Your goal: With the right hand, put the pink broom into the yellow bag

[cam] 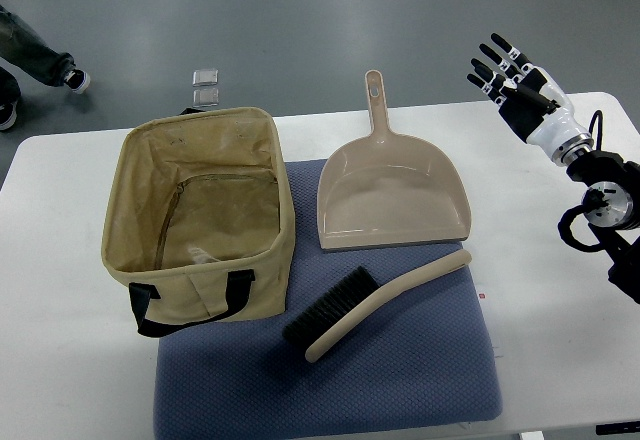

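A hand broom with a pale pinkish-beige handle and black bristles lies on the blue mat, bristles to the left, handle pointing up to the right. To its left stands the open yellow-tan fabric bag with black handles. My right hand hovers at the upper right, well away from the broom, fingers spread and holding nothing. The left arm does not show.
A matching beige dustpan lies on the mat just behind the broom, handle pointing away. The white table ends near the right arm. A person's shoes and two small clear squares are on the floor beyond.
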Controlling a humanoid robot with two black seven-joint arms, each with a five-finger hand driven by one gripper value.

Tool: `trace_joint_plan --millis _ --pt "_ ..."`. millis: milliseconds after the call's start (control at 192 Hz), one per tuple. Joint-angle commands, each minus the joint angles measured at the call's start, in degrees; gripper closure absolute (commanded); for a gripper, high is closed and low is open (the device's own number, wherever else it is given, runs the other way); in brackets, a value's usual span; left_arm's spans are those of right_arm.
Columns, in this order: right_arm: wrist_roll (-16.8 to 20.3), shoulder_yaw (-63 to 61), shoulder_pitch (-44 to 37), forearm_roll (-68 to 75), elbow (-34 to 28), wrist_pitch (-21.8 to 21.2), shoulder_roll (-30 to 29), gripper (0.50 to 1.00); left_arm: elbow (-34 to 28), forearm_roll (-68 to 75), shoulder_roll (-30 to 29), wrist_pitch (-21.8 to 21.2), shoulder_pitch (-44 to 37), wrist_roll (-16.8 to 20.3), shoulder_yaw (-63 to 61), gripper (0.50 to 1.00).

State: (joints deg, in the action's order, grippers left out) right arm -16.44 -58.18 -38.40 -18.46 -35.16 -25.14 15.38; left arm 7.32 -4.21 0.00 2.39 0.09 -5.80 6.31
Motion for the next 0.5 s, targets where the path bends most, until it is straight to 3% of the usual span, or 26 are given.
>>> trace_joint_plan --millis 0,495 --pt "0.0 0.1 0.0 0.0 0.0 0.0 0.0 0.572 0.0 0.0 0.0 0.0 0.0 0.0 0.2 0.500" --pt "0.0 0.1 0.0 0.0 0.0 -0.2 0.0 0.572 -0.6 0.0 0.0 -0.1 0.0 0.0 -0.2 0.500"
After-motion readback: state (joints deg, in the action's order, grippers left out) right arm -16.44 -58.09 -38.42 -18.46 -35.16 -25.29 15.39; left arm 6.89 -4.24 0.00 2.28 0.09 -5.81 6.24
